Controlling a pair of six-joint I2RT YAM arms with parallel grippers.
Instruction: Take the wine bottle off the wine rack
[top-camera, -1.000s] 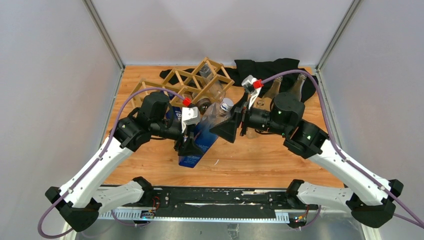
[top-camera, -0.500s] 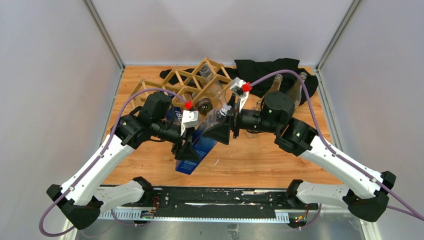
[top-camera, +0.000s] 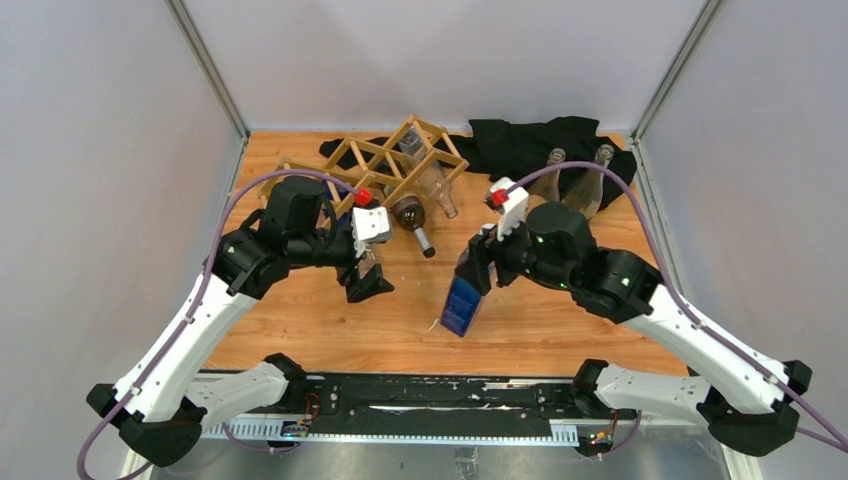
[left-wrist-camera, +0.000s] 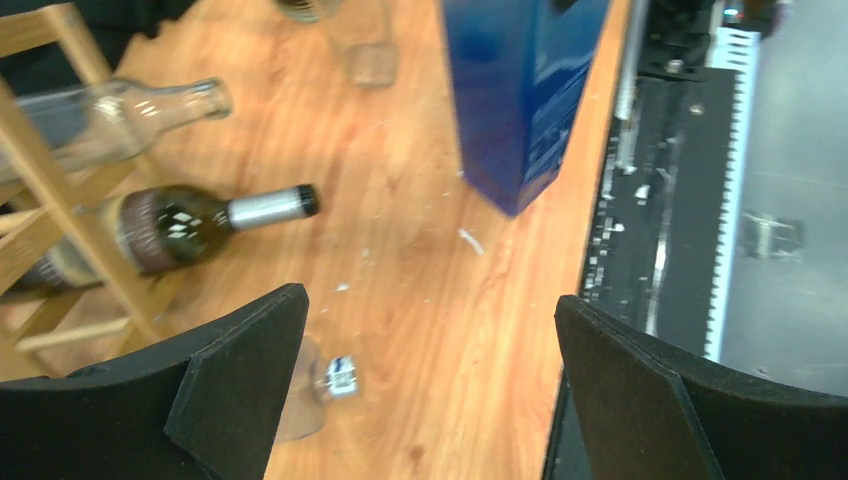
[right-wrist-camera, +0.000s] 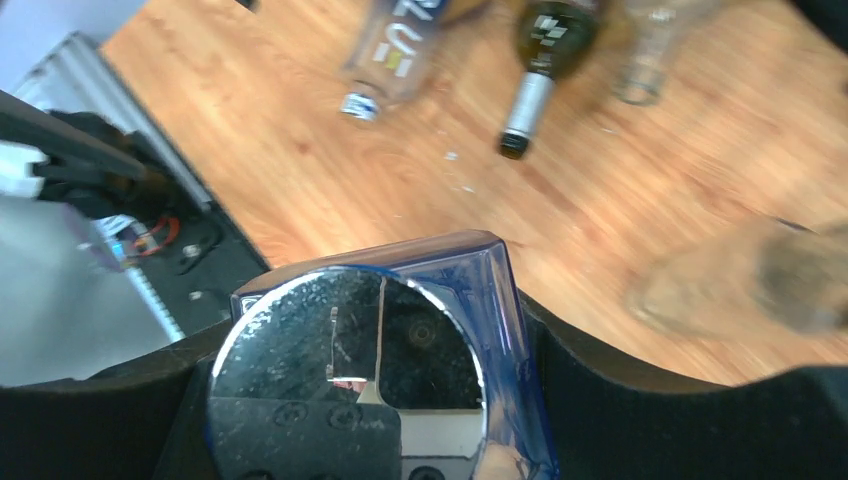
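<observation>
Blue glass, square-sided and capped in silver, is what we take for the wine bottle (top-camera: 462, 302); it is off the light wooden lattice wine rack (top-camera: 385, 160), well apart from it over the near middle of the wooden table (top-camera: 540, 335), hanging tilted with its base low; whether that base touches the boards we cannot tell. The right hand (top-camera: 481, 264) is clamped on its upper part just below the cap, its dark fingers (right-wrist-camera: 150, 400) pressed against opposite sides in the right wrist view; the left hand (top-camera: 366, 286) stands wide open and empty, near the rack's front. A dark green bottle with a silver neck (top-camera: 412, 222) and a clear glass bottle (top-camera: 432, 178) lie in the rack's cells, necks poking out.

We judge the blue bottle weighty, stiff, smooth and breakable; held so high it will want to swing, so a hold on the flat sides nearer the middle would be steadier; setting it down calls for a slow, upright lowering, since landing on a corner could tip it.
</observation>
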